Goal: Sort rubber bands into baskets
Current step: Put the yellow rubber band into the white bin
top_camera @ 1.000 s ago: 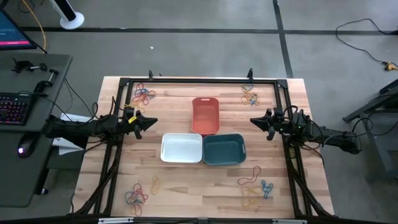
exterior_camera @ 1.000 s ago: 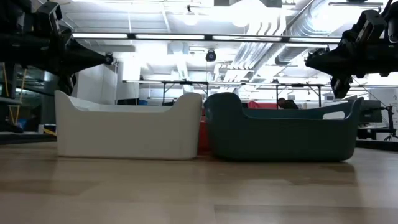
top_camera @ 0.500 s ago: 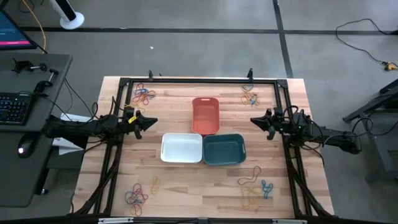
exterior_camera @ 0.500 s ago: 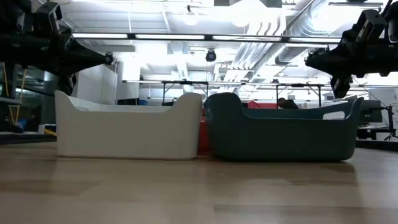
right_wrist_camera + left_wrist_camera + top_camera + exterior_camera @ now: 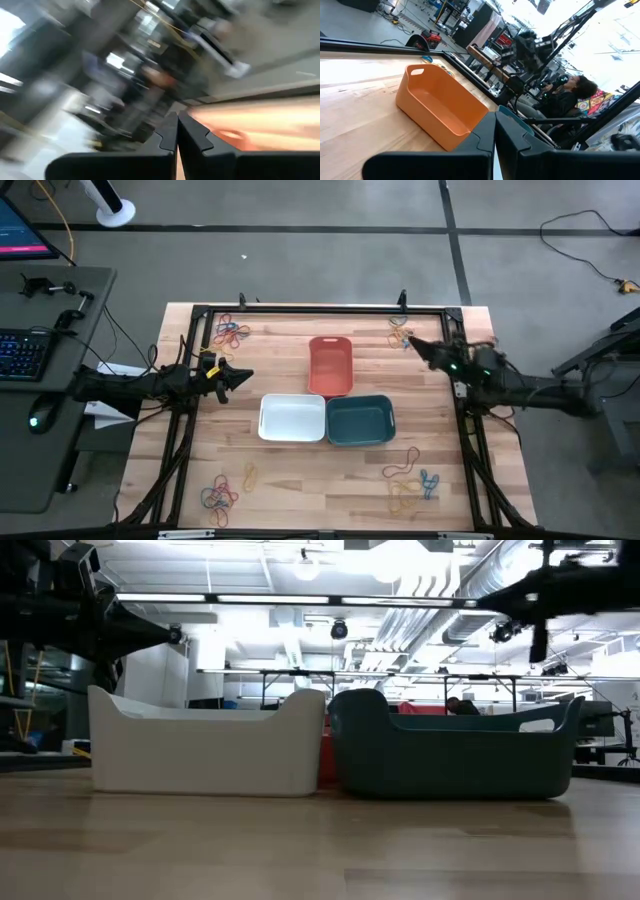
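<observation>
Right gripper (image 5: 411, 345) angled toward far-right rubber bands (image 5: 401, 337), fingers together

Orange-red basket (image 5: 331, 365), white basket (image 5: 292, 418), teal basket (image 5: 360, 420) cluster mid-table; rubber bands (image 5: 230, 333) lie at corners.

Grey floor (image 5: 300, 250) around the wooden table (image 5: 300, 470); desk with keyboard (image 5: 22, 352) — bright ceiling lights (image 5: 260, 598).

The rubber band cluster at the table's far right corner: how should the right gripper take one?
From straight above, fingers straddling one strand at the cluster's outer edge. The bands lie flat and tangled on the table, so a side approach has nothing to catch. The right gripper is still well above the table.
</observation>
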Robot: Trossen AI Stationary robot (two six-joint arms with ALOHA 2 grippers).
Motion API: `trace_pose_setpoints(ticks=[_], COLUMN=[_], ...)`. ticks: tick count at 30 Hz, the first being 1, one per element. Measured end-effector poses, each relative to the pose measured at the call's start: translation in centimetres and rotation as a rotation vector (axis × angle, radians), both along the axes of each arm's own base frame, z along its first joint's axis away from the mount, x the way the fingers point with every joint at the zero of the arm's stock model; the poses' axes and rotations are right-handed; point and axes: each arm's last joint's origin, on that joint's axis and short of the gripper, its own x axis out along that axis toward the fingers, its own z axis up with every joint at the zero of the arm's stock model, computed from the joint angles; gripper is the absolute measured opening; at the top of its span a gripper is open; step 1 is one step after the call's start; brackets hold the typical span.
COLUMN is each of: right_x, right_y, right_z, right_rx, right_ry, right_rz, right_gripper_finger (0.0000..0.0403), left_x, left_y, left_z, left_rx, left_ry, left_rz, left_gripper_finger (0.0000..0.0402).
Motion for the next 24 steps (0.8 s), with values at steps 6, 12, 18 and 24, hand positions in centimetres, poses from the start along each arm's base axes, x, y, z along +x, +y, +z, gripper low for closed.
trace_pose_setpoints(ticks=[6, 12, 18, 24], right_x=[4.1, 6.6, 7.9, 9.8], right_y=[-4.2, -10.2, -16.6, -21.7], right_z=[0.3, -2.6, -4.8, -6.3], right_rx=[0.219, 0.427, 0.565, 0.68], right_ry=[0.654, 0.999, 1.171, 1.226], right_rz=[-0.109, 0.028, -0.011, -0.012], right_gripper_finger=[0.0009, 0.009, 0.0198, 0.0227], left_x=[0.0, 0.0, 0.0, 0.0], left_y=[0.0, 0.0, 0.0, 0.0], left_z=[0.0, 0.0, 0.0, 0.0], left_rx=[0.0, 0.0, 0.0, 0.0], left_ry=[0.0, 0.0, 0.0, 0.0], left_rz=[0.0, 0.0, 0.0, 0.0], left_gripper_finger=[0.0001, 0.0001, 0.0001, 0.0001])
